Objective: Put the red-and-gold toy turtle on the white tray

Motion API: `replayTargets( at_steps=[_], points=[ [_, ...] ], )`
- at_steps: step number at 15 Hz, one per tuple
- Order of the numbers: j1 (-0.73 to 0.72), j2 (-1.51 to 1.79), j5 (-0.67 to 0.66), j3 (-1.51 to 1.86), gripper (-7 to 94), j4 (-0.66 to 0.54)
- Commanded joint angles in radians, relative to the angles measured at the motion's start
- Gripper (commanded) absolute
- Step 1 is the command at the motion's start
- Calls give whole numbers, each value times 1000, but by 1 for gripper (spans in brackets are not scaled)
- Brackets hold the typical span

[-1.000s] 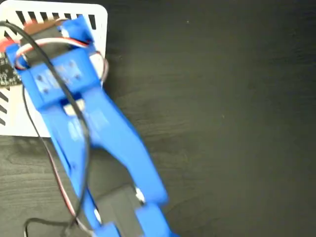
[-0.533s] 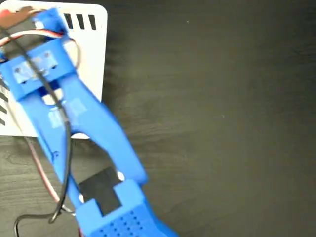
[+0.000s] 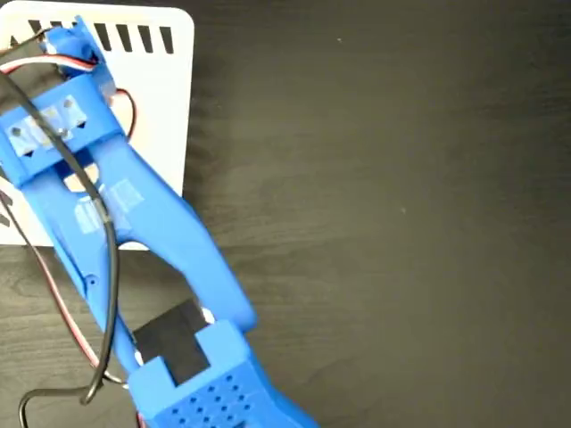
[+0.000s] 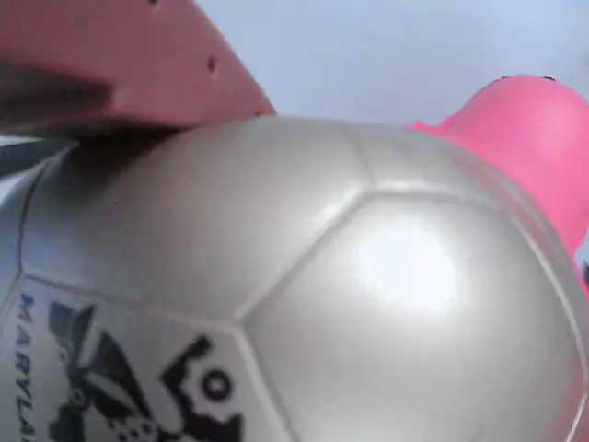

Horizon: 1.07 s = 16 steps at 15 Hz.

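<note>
In the fixed view we see a blue robot arm (image 3: 134, 241) running from the lower middle of the frame up to the upper left corner, over a dark wood-grain surface (image 3: 393, 214). Its far end hangs above the white tray (image 3: 161, 98), which sits in the upper left of the frame with a row of black stripes along its top edge. The arm covers most of the tray, and black and red-and-white cables (image 3: 98, 267) loop along the arm and off the lower left. From this view we cannot see the fingers or the toy, because the arm stands in the way

In the wrist view the red-and-gold toy turtle (image 4: 304, 285) fills nearly the whole frame. We see its pale, shiny, panelled shell very close, with a black printed mark at the lower left and a pink-red part of the toy at the upper right. A pink-red finger (image 4: 110, 64) presses against the shell at the upper left. The other finger is out of sight, so we cannot tell whether the fingers clamp the toy or only touch it. Pale background shows behind the turtle
</note>
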Motion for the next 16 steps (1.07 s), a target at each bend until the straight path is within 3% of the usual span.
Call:
replayTargets(
  at_steps=[1,4,7,9,16],
  points=[
    [-2,54,3,-58,22,26],
    [17,58,-18,-11,29,26],
    [20,64,-48,64,51,26],
    [20,67,-61,83,59,25],
    [15,101,-64,109,59,23]
  ],
)
